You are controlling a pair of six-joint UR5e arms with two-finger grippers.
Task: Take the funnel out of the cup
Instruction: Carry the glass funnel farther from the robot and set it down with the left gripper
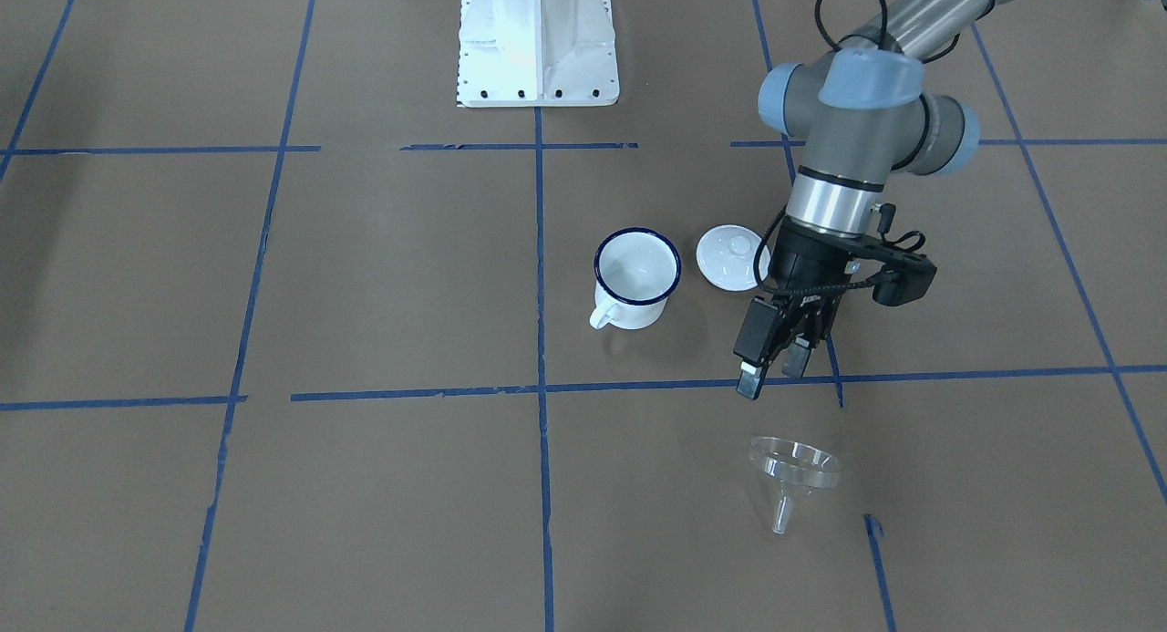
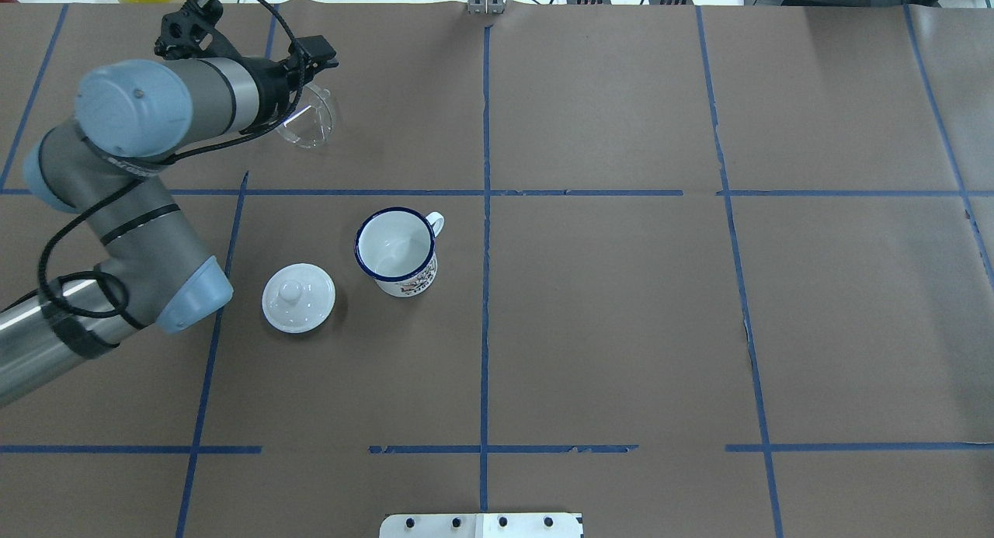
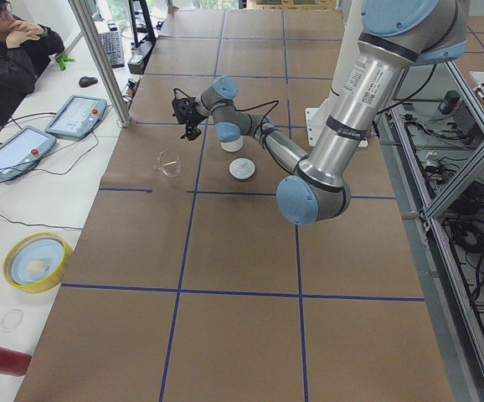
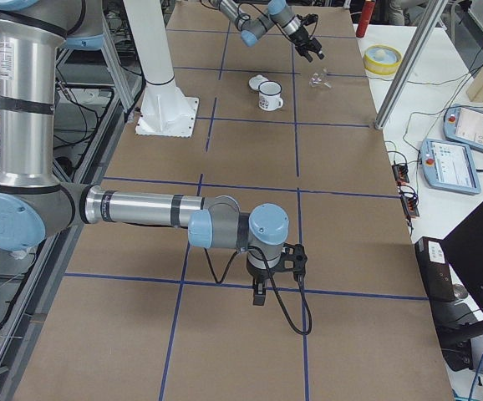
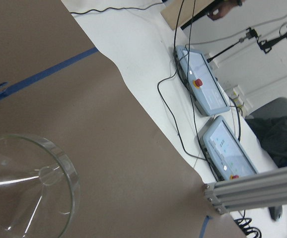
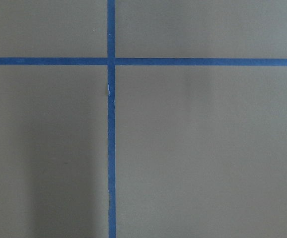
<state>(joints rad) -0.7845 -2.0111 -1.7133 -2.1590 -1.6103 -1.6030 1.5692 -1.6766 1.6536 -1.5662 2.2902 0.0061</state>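
Observation:
The clear funnel (image 1: 793, 472) lies tilted on the brown table, apart from the cup; it also shows in the overhead view (image 2: 309, 119) and at the lower left of the left wrist view (image 5: 27, 188). The white cup (image 1: 636, 272) with a dark blue rim stands upright and empty near the table's middle (image 2: 396, 247). My left gripper (image 1: 772, 374) hangs above the table between cup and funnel, open and empty, touching neither. My right gripper (image 4: 258, 292) shows only in the exterior right view, low over the table far from the cup; it is open and empty.
A white round lid with a knob (image 1: 729, 256) (image 2: 299, 297) lies on the table beside the cup, under my left wrist. The white robot base (image 1: 538, 39) stands behind. Blue tape lines cross the brown table cover. Operator consoles (image 5: 203, 84) lie past the table's edge.

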